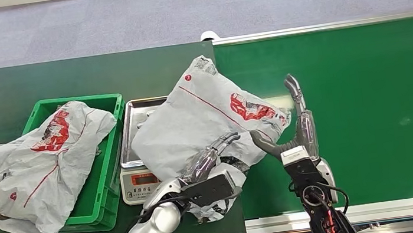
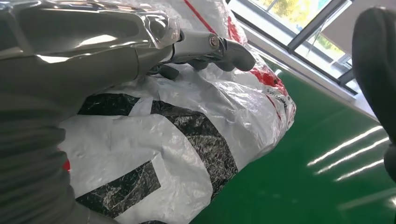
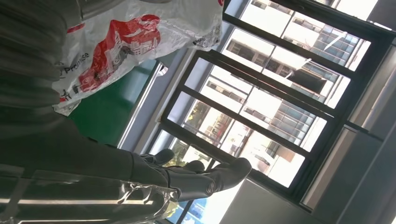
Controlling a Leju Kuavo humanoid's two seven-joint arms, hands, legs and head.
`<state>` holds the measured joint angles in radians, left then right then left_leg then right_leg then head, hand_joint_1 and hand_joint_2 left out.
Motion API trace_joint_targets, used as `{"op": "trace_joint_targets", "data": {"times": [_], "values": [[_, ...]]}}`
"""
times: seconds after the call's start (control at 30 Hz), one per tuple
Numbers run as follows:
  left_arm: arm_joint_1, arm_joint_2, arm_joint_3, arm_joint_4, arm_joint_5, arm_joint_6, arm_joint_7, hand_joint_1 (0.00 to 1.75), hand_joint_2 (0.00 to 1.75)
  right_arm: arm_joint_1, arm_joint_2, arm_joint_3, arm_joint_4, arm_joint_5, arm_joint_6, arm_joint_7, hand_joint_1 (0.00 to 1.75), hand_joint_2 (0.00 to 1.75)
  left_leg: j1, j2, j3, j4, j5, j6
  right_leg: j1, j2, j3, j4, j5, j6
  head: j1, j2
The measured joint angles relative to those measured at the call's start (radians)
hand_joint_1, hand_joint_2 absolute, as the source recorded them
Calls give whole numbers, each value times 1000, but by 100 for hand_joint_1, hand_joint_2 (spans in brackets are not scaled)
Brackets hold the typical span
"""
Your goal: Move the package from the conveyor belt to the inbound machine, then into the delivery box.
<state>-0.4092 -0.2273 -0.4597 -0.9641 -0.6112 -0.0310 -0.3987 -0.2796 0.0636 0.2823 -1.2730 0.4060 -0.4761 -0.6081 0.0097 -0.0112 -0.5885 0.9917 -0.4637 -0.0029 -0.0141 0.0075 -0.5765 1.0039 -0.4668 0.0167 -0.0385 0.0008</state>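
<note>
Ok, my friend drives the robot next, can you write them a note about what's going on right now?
Left hand: fingers laid on the near edge of the grey package; a firm grip cannot be confirmed.
Right hand: open, beside the package, over the conveyor belt.
Package: lies across the scale tray, one end overhanging the belt.
Another grey bag already sits in the green box.
Done: package partly off the belt and onto the scale.
Left: move it into the green box.
</note>
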Motion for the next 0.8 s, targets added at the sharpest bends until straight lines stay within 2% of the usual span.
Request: {"op": "trace_joint_targets", "data": {"times": [0.47,0.5,0.57,0.63,0.73,0.8], "values": [[-17,-2,-19,51,-29,-36,32,0,175,-1,1,0,0,-18,20,-1,0,175,0,0,0,0,0,0,0,0,0,0,0,0,0,0],[-18,-2,-19,54,-29,-36,33,7,175,-1,1,0,0,-18,21,-1,0,175,0,0,0,0,0,0,0,0,0,0,0,0,0,0],[-21,-3,-20,60,-29,-36,33,57,175,-1,1,0,0,-18,22,-1,0,175,0,0,0,0,0,0,0,0,1,0,0,0,0,0],[-23,-3,-20,65,-30,-36,34,116,175,-2,1,0,1,-19,25,-1,0,175,0,0,0,0,0,0,0,0,1,0,0,0,0,0],[-27,-3,-20,70,-31,-33,32,151,175,-4,1,0,6,-20,33,1,0,175,0,0,0,0,0,0,0,0,1,0,0,0,0,0],[-29,-3,-20,73,-32,-30,30,166,175,-6,1,0,10,-18,39,5,0,175,0,0,0,0,0,0,0,0,1,0,0,0,0,0]]}}
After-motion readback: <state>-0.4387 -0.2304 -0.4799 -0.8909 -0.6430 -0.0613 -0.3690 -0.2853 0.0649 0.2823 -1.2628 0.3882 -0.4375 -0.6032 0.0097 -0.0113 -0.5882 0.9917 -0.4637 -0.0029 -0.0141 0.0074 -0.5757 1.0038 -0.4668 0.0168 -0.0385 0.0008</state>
